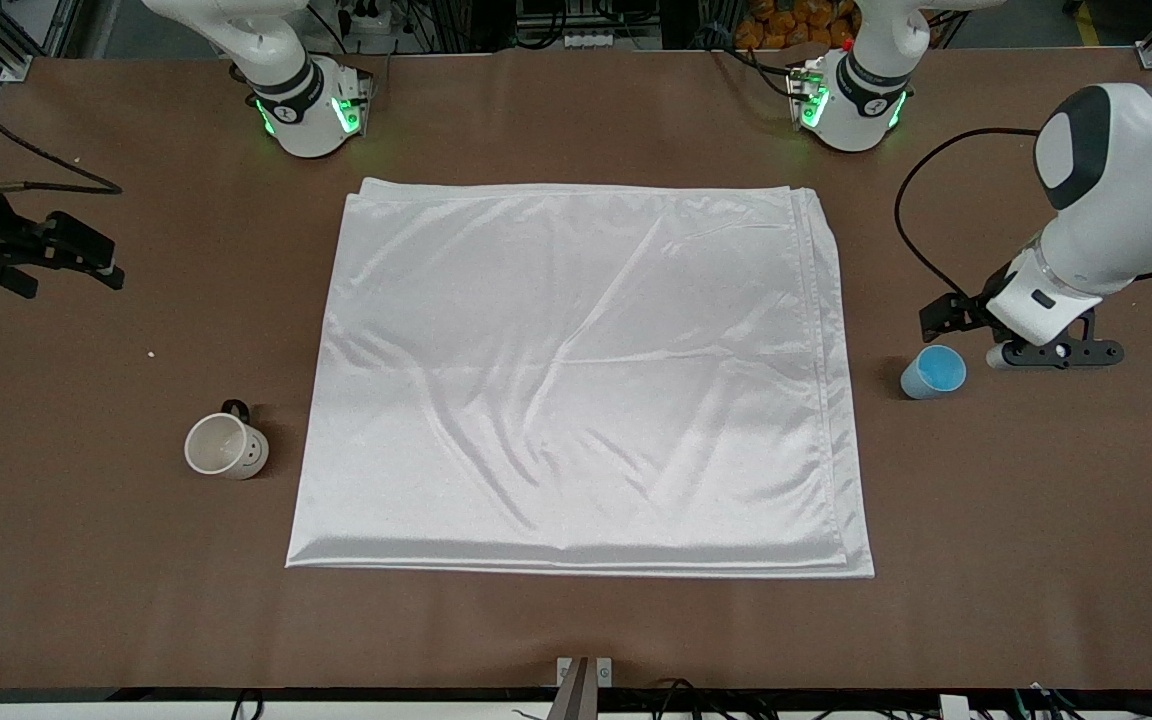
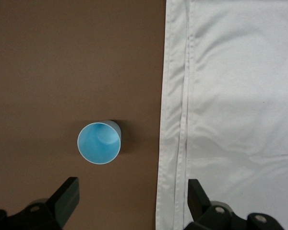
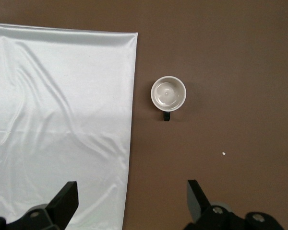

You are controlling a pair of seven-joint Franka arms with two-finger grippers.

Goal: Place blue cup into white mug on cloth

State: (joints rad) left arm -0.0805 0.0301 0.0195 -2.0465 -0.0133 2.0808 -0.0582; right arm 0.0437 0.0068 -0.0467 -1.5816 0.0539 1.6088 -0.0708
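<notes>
The blue cup (image 1: 933,372) stands upright on the bare brown table, beside the cloth's edge at the left arm's end. My left gripper (image 1: 1011,335) hangs open above the table next to it. In the left wrist view the cup (image 2: 99,143) lies just ahead of the open, empty gripper (image 2: 133,184). The white mug (image 1: 226,446) stands upright off the cloth (image 1: 576,370) at the right arm's end, its black handle pointing away from the front camera. High over that end, my right gripper (image 1: 71,270) is open and empty (image 3: 132,186), with the mug (image 3: 168,93) below it.
The folded cloth (image 2: 240,120) (image 3: 57,120) covers the table's middle. A small white crumb (image 1: 150,353) lies on the table farther from the front camera than the mug. A black cable (image 1: 36,150) runs near the right arm's end.
</notes>
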